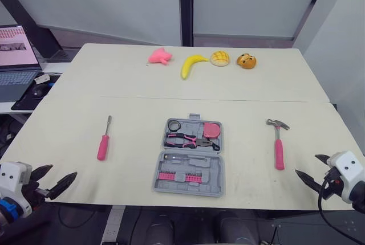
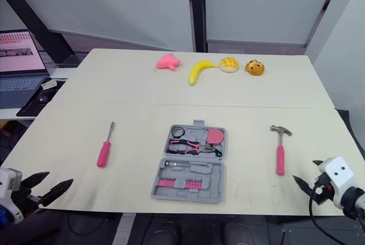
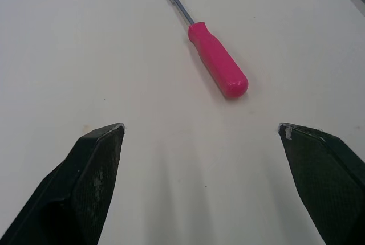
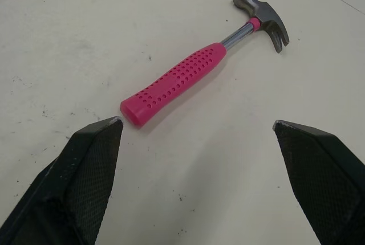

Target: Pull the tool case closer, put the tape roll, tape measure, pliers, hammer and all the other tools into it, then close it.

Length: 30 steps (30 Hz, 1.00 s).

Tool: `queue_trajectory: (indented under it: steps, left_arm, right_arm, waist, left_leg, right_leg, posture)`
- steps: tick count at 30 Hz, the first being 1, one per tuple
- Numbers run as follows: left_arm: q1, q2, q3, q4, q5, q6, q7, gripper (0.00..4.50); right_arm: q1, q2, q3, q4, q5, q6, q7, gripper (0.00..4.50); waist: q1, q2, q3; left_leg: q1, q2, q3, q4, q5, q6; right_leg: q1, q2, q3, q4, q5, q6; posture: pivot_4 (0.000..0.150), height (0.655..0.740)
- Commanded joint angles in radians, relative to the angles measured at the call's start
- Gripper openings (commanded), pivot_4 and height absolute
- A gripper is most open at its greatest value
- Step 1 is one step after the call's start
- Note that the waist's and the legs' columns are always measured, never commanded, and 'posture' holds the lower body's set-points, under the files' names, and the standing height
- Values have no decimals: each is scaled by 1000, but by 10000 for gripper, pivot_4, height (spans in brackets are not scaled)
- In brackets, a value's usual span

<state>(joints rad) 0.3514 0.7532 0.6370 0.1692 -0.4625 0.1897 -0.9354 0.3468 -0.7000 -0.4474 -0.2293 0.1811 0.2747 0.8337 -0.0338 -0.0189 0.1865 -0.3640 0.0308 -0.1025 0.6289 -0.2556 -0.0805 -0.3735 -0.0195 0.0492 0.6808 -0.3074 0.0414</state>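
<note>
The counter [image 1: 131, 102] is wide and pale, with a seam running across its middle. The tool case [image 1: 190, 156] lies open and flat on the near half, centred, its near side close to the counter's front edge. Its far tray holds the tape roll [image 1: 174, 125], the pliers [image 1: 185, 140] and the pink tape measure [image 1: 211, 129]. The near tray carries a row of bits [image 1: 178, 176].

Bare counter lies on both sides of the case. The pink-handled screwdriver [image 1: 104, 139] lies well apart on the left, shaft pointing away from the robot. The hammer [image 1: 278, 142] lies well apart on the right, head at the far end and handle toward the front edge.

The left gripper [image 1: 63, 171] hangs at the front left corner, released, with its fingers spread wide and empty. In the left wrist view the screwdriver lies ahead of them, clear of both tips. The right gripper [image 1: 306, 164] sits at the front right edge, also released and empty. In the right wrist view the hammer's handle end lies just beyond one fingertip without touching it.

Along the far edge sit a pink toy [image 1: 160, 57], a banana [image 1: 192, 64], a bun [image 1: 219, 58] and an orange toy [image 1: 246, 61], well clear of the tools. A laptop [image 1: 17, 57] stands on a separate desk off the counter's left side.
</note>
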Motion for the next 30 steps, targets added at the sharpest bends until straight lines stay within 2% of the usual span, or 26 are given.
queue_trajectory:
  steps: [1, 6, 10, 15, 17, 21, 30]
  left_arm:
    - [18, 19, 43, -37, -18, 4, -9, 45000]
    - [40, 14, 35, -121, -29, -4, -28, 45000]
    - [-13, 16, -46, -251, -34, -2, -48, 45000]
    - [-147, 32, -190, -400, -42, 23, -78, 45000]
    - [-227, 27, -254, -443, -58, 52, -77, 45000]
    - [-382, 41, -388, -505, -92, 105, -144, 45000]
    - [-558, 75, -493, -571, -238, 256, -259, 45000]
  right_arm:
    - [-11, -22, -3, -11, 3, -10, -11, 44888]
    - [-23, -20, -2, -8, -1, -19, -32, 44888]
    - [-72, -1, 8, -17, 16, 12, -72, 44888]
    - [-129, 5, 19, -55, 49, 119, -114, 44888]
    - [-168, 9, 34, -85, 49, 201, -166, 44888]
    - [-248, 15, 118, -117, 26, 309, -231, 44888]
    - [-468, 136, 217, 5, -25, 484, -441, 44888]
  waist:
    - [0, 0, 0]
    - [1, 0, 0]
    - [1, 0, 0]
    - [5, 0, 0]
    - [4, 0, 0]
    - [-1, 1, 1]
    - [-9, 2, 1]
  left_leg:
    - [0, 0, 0, 0, 0, 0]
    - [0, 0, 0, 0, 0, 0]
    - [0, 0, 0, 0, 0, 0]
    - [-1, 0, 1, 1, 0, -1]
    - [-1, 0, 1, 1, 0, -1]
    - [-2, 0, 0, 0, 0, -1]
    - [-3, -1, 0, 0, 0, -1]
  right_leg:
    - [0, 0, 0, 0, 0, 0]
    - [0, 0, 0, 0, 0, 0]
    - [0, 0, 0, 0, -1, -1]
    - [1, 0, 1, 0, 0, 0]
    - [1, 0, 1, 0, 3, 5]
    - [0, 0, 0, 0, 4, 3]
    - [-2, 0, 1, -1, 4, 2]
  posture:
    - [1500, 7400]
    - [1500, 7400]
    - [1500, 7400]
    - [1500, 7400]
    - [1500, 7400]
    - [1500, 7400]
    - [1500, 7400]
